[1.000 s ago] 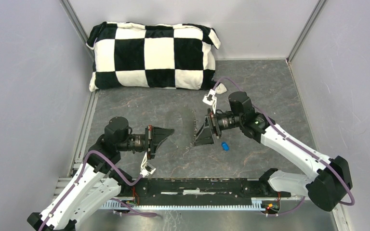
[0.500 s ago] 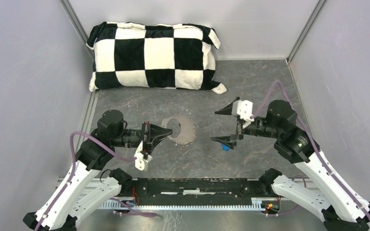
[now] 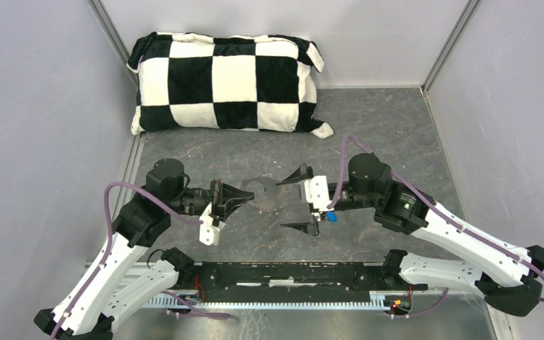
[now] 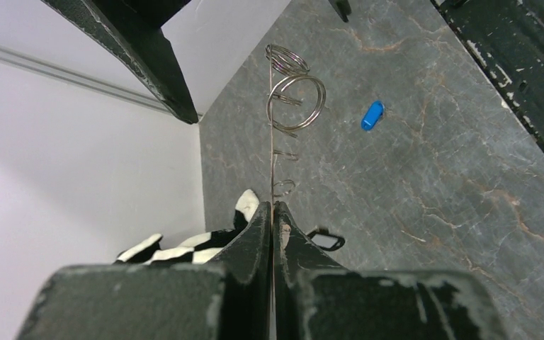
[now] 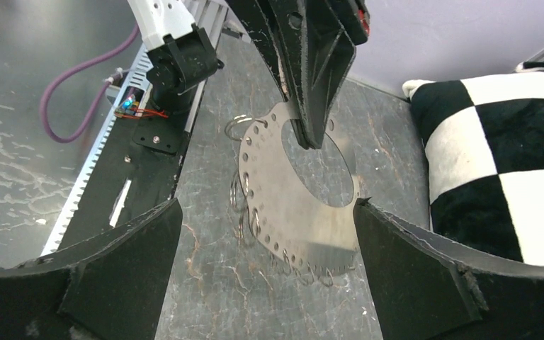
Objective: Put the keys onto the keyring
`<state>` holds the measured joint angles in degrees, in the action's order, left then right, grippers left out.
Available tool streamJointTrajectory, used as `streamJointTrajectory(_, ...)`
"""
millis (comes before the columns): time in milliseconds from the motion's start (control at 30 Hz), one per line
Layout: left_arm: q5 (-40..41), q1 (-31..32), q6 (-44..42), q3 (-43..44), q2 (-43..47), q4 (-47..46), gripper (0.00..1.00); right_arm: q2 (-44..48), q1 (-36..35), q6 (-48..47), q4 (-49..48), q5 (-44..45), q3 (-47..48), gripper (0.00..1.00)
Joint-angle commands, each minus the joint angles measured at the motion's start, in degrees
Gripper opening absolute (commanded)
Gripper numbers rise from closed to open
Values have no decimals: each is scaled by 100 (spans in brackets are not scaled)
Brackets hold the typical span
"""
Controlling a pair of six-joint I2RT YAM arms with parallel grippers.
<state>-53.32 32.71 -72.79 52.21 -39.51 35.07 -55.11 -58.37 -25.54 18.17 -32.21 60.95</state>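
Note:
The keyring [image 3: 268, 194] is a flat silvery disc with a big hole, small rim holes and little wire loops. My left gripper [image 3: 245, 193] is shut on its left edge and holds it above the floor. In the left wrist view the keyring [image 4: 273, 142] shows edge-on, rising from the shut left gripper [image 4: 274, 209]. My right gripper [image 3: 299, 201] stands open at the ring's right side, apart from it. The right wrist view shows the keyring [image 5: 290, 205] between the wide right gripper [image 5: 268, 204] fingers. The blue key [image 3: 331, 217] [image 4: 372, 115] and the black key [image 4: 324, 241] lie on the floor.
A black-and-white checkered pillow [image 3: 227, 81] lies against the back wall. Grey walls close in both sides. A black rail [image 3: 290, 273] runs along the near edge between the arm bases.
The ring turned with the left gripper. My right gripper pulled away to the right, then swung back left and now faces the ring's right side.

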Motion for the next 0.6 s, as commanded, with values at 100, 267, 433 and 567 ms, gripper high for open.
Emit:
streamJointTrajectory(100,-193,15,654,246,-143,-48,2,-271,-386,-162,334,667,638,94)
streamJointTrajectory(267,-184,12,719,281,-136,-53,2,-557,-508,-163,642,1157,782,60)
streamJointTrajectory(433,-159,10,823,375,-140,-51,2,-668,-576,-105,709,1313,647,57)
streamJointTrajectory(567,-160,12,831,395,-134,-53,2,-612,-612,7,590,1465,544,57)
